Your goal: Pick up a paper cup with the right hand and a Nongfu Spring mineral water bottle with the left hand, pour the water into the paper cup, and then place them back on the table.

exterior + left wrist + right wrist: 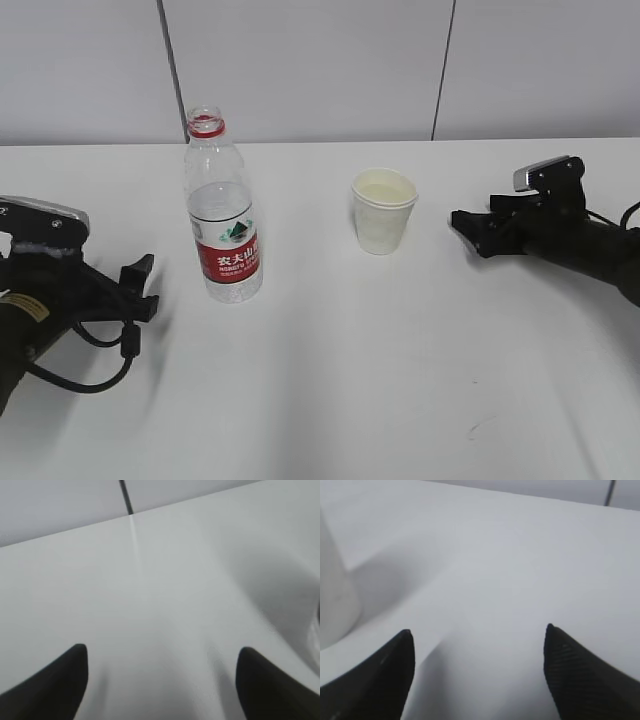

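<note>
Right claw (468,232) beside paper cup (383,211)

The Nongfu Spring mineral water bottle (223,210) carries the only print that reads — a red-and-white label (229,256) wrapped round its lower half. Across the red band run large white Chinese characters, 农夫山泉, and just beneath them a line of small white Latin letters, too small to make out. Above the characters, on the white upper part of that label, sits a small green mark. The paper cup (383,211) right of the bottle shows no legible print.
</note>
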You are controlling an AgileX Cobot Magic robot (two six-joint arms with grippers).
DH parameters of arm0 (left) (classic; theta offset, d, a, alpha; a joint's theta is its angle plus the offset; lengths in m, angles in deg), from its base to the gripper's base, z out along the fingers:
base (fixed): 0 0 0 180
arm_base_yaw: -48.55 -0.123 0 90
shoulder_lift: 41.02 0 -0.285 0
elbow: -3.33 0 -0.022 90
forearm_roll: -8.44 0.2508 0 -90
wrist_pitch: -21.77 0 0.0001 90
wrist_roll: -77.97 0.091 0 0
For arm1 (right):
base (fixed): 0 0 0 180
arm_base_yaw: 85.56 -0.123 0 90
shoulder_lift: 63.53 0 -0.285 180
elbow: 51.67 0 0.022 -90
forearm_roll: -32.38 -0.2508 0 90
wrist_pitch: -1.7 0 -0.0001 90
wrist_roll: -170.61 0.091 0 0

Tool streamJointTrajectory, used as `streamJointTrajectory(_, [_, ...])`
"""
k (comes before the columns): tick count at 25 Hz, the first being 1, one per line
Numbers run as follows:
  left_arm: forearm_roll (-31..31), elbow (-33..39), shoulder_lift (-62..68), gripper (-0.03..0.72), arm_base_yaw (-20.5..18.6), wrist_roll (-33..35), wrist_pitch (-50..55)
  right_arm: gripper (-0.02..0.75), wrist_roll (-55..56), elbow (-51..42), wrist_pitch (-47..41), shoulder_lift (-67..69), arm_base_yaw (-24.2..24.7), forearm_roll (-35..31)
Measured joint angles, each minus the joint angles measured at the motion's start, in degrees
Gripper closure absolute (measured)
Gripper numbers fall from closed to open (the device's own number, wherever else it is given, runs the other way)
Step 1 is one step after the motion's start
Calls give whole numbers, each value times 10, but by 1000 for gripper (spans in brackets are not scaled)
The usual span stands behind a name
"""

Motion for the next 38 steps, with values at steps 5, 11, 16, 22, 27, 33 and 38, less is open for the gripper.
streamJointTrajectory(5, [-68, -5, 0, 133, 0, 31, 0, 143, -59, 0, -12, 0, 0, -106])
streamJointTrajectory(11, [-100, -22, 0, 133, -3, 86, -1, 145, -77, 1, -31, 0, 0, -159])
streamJointTrajectory(16, [-102, -40, -1, 144, -20, 94, 1, 147, -77, 6, -99, -18, 0, -161])
streamJointTrajectory(22, [-107, -81, -54, 179, -28, 121, 112, 148, -59, 8, -189, -81, 0, -161])
streamJointTrajectory(27, [-134, -115, -100, 186, -41, 151, 229, 148, -13, 11, -287, -123, 0, -161])
streamJointTrajectory(33, [-136, -186, -126, 189, -83, 166, 428, 148, 49, 41, -418, -154, 0, -161])
streamJointTrajectory(38, [-128, -247, -126, 192, -112, 188, 593, 148, 73, 74, -543, -160, 0, -162])
